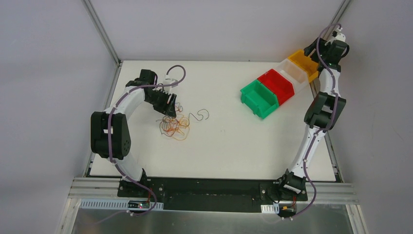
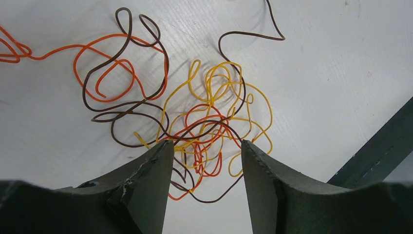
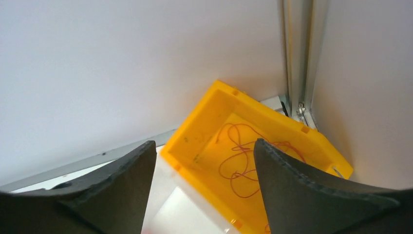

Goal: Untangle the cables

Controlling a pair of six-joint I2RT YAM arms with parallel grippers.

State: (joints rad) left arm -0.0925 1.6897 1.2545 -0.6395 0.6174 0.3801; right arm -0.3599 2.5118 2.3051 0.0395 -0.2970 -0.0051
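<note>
Black base plate (image 1: pixel 209 187) runs along the bottom edge of the top view and carries both arms, with an aluminium rail (image 1: pixel 92 187) beside it. From the lower left of that frame the left arm (image 1: pixel 114 131) rises and bends toward the centre-left, a purple cable running along it. The left gripper (image 2: pixel 207 146) hangs just above the cables (image 2: pixel 204 122), its jaws apart and clamped on nothing. In its wrist view the yellow, red and dark brown loops lie on the table between and just beyond the two dark fingers (image 2: pixel 151 180).

The tangle sits left of centre in the top view. It is tightest where the yellow and red curls overlap. Orange and brown loops spread more loosely toward the upper left of the wrist frame. One dark brown wire (image 1: pixel 200 116) lies just right of the heap in the top view, curled like an S; whether it touches the heap I cannot tell.

The white table (image 1: pixel 229 146) is matt, with faint ribbing visible close up. Further back, in the upper right of the top view, four bins stand in a slanted row, each against the next: green bin (image 1: pixel 258 99), red bin (image 1: pixel 277 84), clear bin (image 1: pixel 295 72) and yellow bin (image 3: pixel 192 134).

The right arm (image 1: pixel 311 136) climbs the right edge of the frame. The right gripper (image 3: pixel 203 144) hovers over the yellow bin, jaws wide and holding nothing. Its wrist view looks down into that bin, where a thin red wire (image 3: pixel 233 161) lies coiled on the floor.

Behind stand aluminium posts (image 1: pixel 101 30) and plain pale grey walls.
</note>
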